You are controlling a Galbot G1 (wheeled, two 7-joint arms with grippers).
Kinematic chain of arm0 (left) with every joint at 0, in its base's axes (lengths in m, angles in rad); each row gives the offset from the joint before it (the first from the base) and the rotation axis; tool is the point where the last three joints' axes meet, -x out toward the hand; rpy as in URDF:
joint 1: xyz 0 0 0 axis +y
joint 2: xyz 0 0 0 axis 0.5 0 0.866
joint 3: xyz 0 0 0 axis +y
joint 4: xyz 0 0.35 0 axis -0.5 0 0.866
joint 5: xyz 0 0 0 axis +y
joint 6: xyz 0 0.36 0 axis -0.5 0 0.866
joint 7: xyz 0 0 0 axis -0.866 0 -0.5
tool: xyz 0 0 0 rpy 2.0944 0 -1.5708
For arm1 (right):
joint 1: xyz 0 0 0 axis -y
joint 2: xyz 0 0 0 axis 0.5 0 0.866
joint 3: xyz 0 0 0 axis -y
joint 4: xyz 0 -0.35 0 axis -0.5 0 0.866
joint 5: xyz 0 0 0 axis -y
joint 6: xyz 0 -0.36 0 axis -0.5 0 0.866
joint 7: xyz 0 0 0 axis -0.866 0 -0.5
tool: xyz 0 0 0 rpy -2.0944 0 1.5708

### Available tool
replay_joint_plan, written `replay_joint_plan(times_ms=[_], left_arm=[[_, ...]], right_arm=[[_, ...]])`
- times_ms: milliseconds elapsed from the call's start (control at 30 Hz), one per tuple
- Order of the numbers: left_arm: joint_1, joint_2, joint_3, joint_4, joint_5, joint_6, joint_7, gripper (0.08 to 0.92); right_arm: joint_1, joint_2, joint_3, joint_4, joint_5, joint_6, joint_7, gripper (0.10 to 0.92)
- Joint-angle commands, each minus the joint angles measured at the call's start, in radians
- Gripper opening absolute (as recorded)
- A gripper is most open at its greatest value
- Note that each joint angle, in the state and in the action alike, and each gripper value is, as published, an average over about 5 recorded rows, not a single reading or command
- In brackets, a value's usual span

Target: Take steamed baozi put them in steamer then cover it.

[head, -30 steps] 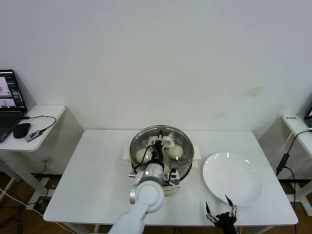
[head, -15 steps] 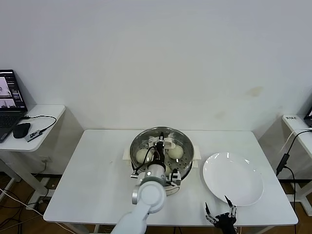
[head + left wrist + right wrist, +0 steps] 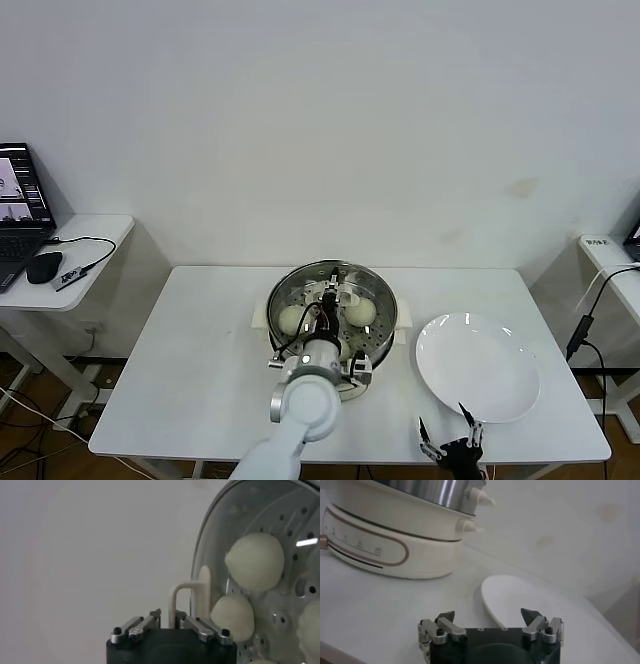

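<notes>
Over the steamer (image 3: 331, 312), left gripper (image 3: 171, 625) jaws stand slightly parted around the cover (image 3: 210, 587) handle

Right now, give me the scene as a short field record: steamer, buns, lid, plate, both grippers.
steamer: centre of the white table, glass cover on it
cover handle: cream, between the left gripper's fingers
steamed baozi: inside, seen through the glass; at least three show
plate: white, nothing on it, to the right of the steamer
left gripper: over the cover, fingers parted either side of the handle
right gripper: open, low at the table's near edge by the plate
</notes>
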Motion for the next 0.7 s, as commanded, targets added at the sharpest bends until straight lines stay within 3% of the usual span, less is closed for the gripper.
replay_joint_plan(times_ms=[33,300,500,600,700], left_arm=[[0.041,0.023,0.009,-0.086,-0.004,-0.007,-0.006,0.444],[0.141,0.110,0.023,-0.247,-0.059,-0.035,-0.035,0.678],[0.267,0.183,-0.050,-0.412,-0.146,-0.078,-0.115,0.810],[0.367,0.222,-0.136,-0.492,-0.289,-0.126,-0.208,0.821],[0.459,0.252,-0.276,-0.478,-0.592,-0.302,-0.425,0.822]], right_arm=[[-0.003,0.001,-0.001,0.000,-0.002,0.000,0.000,0.823],[-0.012,0.000,0.002,0.005,-0.003,-0.002,0.000,0.823],[-0.023,-0.008,0.005,0.009,0.003,-0.003,0.001,0.823],[-0.029,-0.015,0.006,0.014,0.012,-0.002,0.001,0.823],[-0.029,-0.015,0.005,0.014,0.021,0.000,0.002,0.823]])
